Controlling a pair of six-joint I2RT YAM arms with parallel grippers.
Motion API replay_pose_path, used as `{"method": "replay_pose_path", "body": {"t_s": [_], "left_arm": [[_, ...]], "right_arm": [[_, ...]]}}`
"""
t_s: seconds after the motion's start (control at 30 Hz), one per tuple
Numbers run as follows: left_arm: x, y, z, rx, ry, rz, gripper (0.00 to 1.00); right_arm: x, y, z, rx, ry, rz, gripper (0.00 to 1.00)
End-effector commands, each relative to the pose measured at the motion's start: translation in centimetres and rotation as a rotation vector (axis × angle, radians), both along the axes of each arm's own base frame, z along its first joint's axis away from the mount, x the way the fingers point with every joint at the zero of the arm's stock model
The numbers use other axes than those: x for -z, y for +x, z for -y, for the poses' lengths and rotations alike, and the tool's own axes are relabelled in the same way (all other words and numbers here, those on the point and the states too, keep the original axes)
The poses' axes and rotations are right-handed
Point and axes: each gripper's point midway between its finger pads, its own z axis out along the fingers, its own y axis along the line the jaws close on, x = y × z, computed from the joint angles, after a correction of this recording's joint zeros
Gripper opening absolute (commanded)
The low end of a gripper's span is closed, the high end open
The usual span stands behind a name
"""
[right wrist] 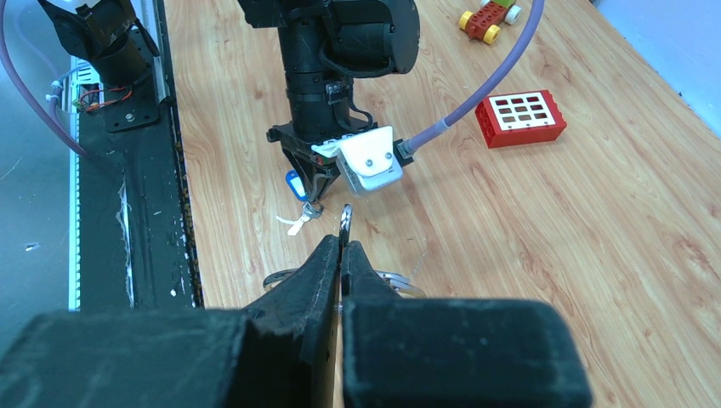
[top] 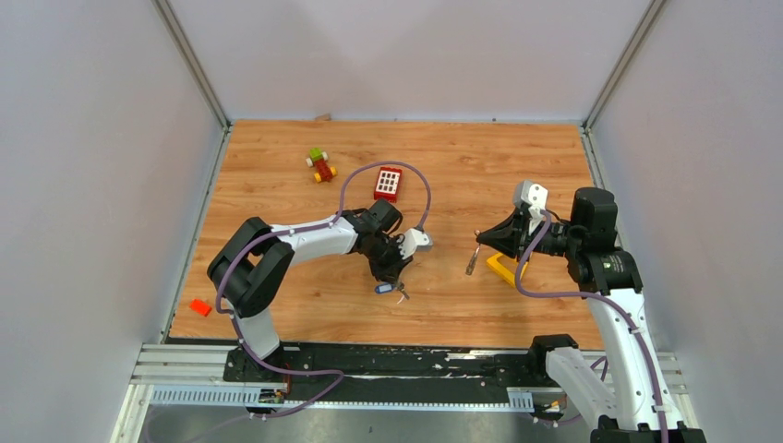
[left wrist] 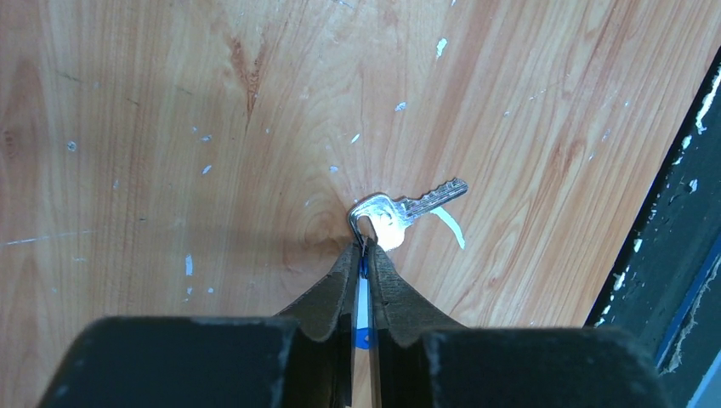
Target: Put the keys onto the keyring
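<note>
Keys (left wrist: 406, 206) lie flat, blade pointing right, head at left claw (left wrist: 366, 252).

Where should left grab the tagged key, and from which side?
By the small metal link between the blue tag and the head, from above, fingers on either side of it. The key lies flat on the table, too thin to pinch there; the tag lies about flat too. The left gripper is closed on the link now, which leaves the head free for the ring.
</note>
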Motion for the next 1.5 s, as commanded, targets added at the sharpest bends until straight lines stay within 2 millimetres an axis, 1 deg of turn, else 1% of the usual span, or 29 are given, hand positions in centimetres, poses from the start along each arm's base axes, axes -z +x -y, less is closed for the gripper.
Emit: {"method": "replay_pose_path", "body": {"t_s": [0.0, 0.1, 0.43, 0.73, 0.83, 1.1, 1.3, 1.47], "left_arm": [[-0.6, -0.3, 0.4, 0.035, -0.026, 0.003, 0.13], [-0.8, -0.3, 0.4, 0.039, -0.025, 0.007, 0.11], [-1.5, -0.2, 0.3, 0.044, -0.026, 0.024, 0.11], [-2.0, -0.2, 0.0, 0.052, -0.024, 0.035, 0.24], [-2.2, -0.2, 0.0, 0.054, -0.025, 0.040, 0.26], [-1.7, -0.5, -0.2, 0.057, -0.018, 0.027, 0.25], [-1.5, -0.2, 0.2, 0.055, -0.022, 0.028, 0.25], [-1.2, -0.2, 0.2, 0.054, -0.018, 0.016, 0.25]], "right_arm": [[-0.6, 0.1, -0.3, -0.021, 0.011, 0.036, 0.00], [-0.6, 0.1, -0.3, -0.021, 0.011, 0.036, 0.00], [-0.7, 0.1, -0.3, -0.022, 0.011, 0.037, 0.00], [-0.7, 0.1, -0.3, -0.021, 0.012, 0.040, 0.00], [-0.7, 0.0, -0.3, -0.023, 0.012, 0.040, 0.00], [-0.7, 0.0, -0.3, -0.021, 0.012, 0.040, 0.00], [-0.7, 0.0, -0.3, -0.021, 0.013, 0.040, 0.00], [-0.7, 0.0, -0.3, -0.021, 0.014, 0.038, 0.00]]}}
